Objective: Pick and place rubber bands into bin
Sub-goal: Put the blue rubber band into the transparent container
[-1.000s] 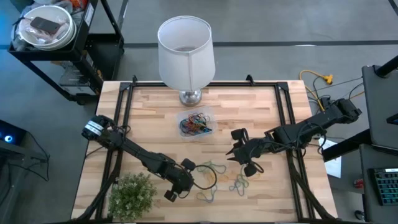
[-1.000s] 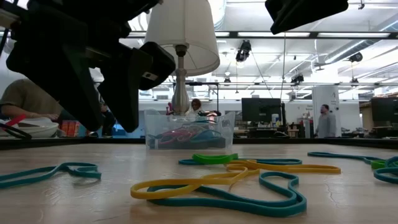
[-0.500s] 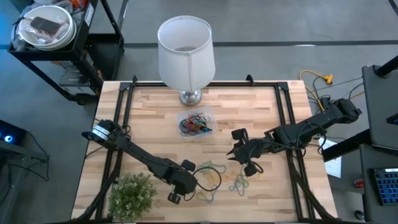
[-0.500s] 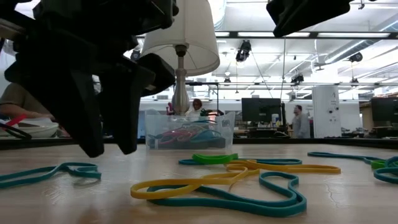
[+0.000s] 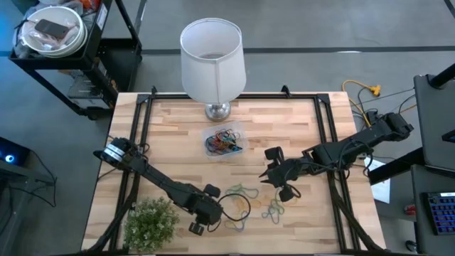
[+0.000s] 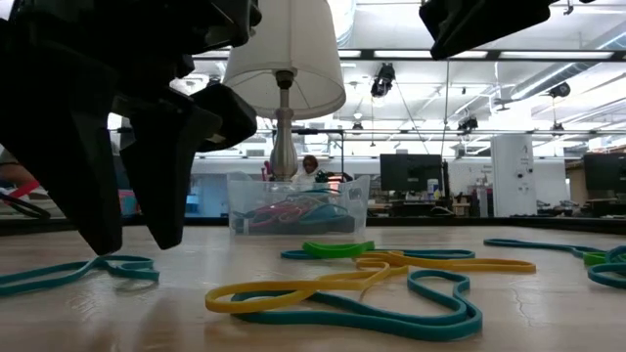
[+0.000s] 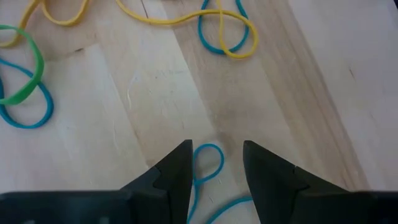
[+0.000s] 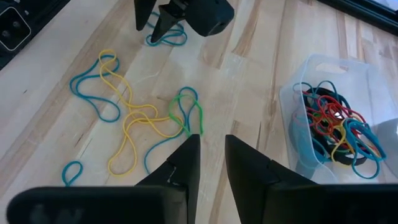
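Observation:
Several rubber bands [image 5: 249, 203] in teal, yellow and green lie loose on the wooden table near its front edge; more fill the see-through bin [image 5: 225, 141] at the middle, which also shows in the low view [image 6: 298, 205]. My left gripper [image 7: 216, 163] is open and points steeply down. Its fingers stand on either side of a teal band's loop [image 7: 208, 163] without touching it; the low view shows that gripper [image 6: 132, 240] just above this band [image 6: 93, 269]. My right gripper [image 8: 211, 152] hovers open over the table's right half, behind the right-hand loose bands, with nothing between its fingers.
A lamp with a white shade [image 5: 212, 60] stands at the table's far edge behind the bin. A green plant [image 5: 151, 220] sits at the near left corner, close to my left arm. Black frame rails [image 5: 138, 135] run along both sides of the table.
My left gripper has tipped further downward and rolled a little, so its open fingertips now hang lower, over the teal band at the near left.

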